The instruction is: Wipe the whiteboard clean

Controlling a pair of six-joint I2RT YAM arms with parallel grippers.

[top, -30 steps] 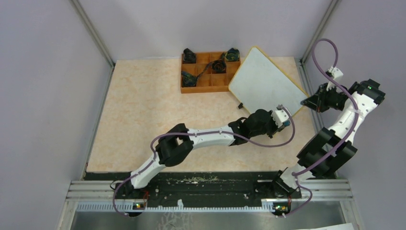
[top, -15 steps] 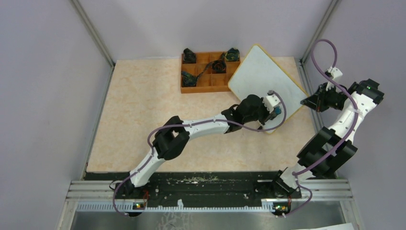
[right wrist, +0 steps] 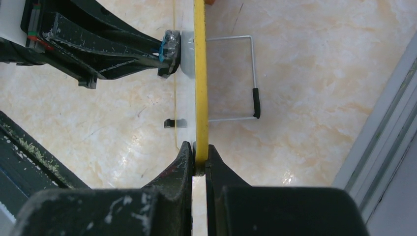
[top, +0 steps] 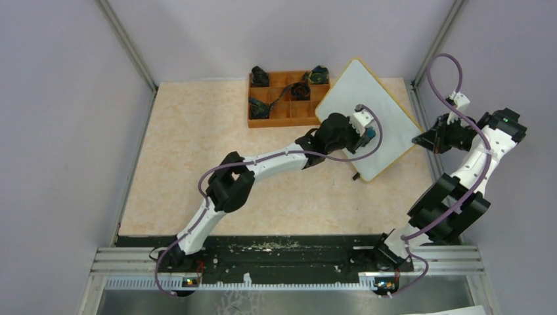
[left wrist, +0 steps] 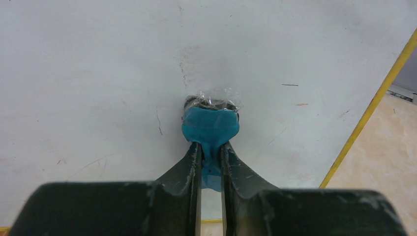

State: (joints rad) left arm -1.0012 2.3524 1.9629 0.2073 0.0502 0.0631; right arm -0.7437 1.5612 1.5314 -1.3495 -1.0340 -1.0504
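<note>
The whiteboard point(top: 394, 118) stands tilted at the back right, white with a thin yellow frame point(right wrist: 199, 73). My left gripper point(top: 368, 135) is shut on a blue eraser point(left wrist: 210, 125) wrapped in clear film, and the eraser is pressed flat against the board face point(left wrist: 98, 73). Faint dark scratches and a tiny red mark point(left wrist: 301, 104) show on the board. My right gripper point(right wrist: 198, 147) is shut on the board's yellow edge, at the board's right corner point(top: 419, 140) in the top view. Seen from the right wrist, the eraser point(right wrist: 170, 46) touches the board's front side.
An orange compartment tray point(top: 282, 113) holding dark cloth strips sits just left of the board's far end. A wire stand point(right wrist: 253, 78) with a black foot sticks out behind the board. Grey walls and a metal rail point(top: 420, 98) close in on the right.
My left arm has slid the eraser up the board, from its near lower edge toward the middle. The right gripper has kept its hold on the edge.
</note>
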